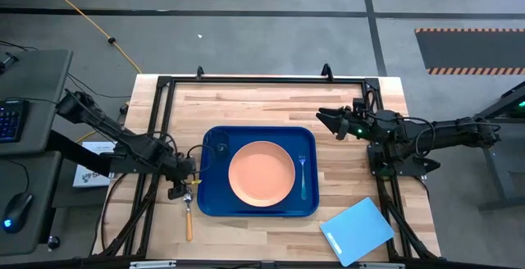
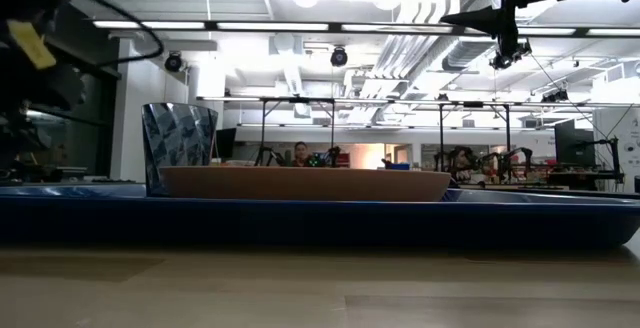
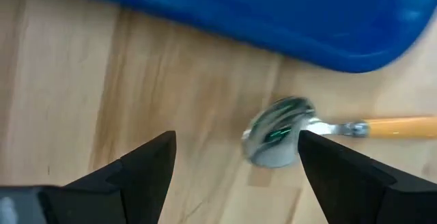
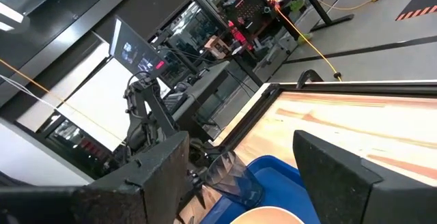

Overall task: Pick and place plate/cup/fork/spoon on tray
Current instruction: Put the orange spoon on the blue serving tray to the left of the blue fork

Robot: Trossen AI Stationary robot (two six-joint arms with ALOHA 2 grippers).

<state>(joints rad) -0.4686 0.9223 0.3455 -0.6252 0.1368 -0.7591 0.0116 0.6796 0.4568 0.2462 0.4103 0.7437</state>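
Note:
The dark-blue tray [image 1: 215, 203] lies in the middle of the table. On it rest the salmon plate [image 1: 261, 173], the fork [image 1: 303, 175] along its right side, and the dark cup [image 1: 218, 147] upright in its far left corner. The spoon [image 1: 188, 213] lies flat on the wood just left of the tray, its silver bowl [image 3: 276, 134] toward the far side and its orange handle [image 3: 403, 126] toward the near edge. My left gripper [image 3: 235, 162] points down, open, close over the spoon's bowl; I see no touch. My right gripper [image 1: 324, 120] hangs open above the table, right of the tray.
A light-blue flat board [image 1: 357, 230] lies at the near right corner. The tray's near left corner [image 3: 328, 39] is close beside the spoon. Bare wood runs along the far side of the table [image 1: 262, 101]. A black frame edges the table.

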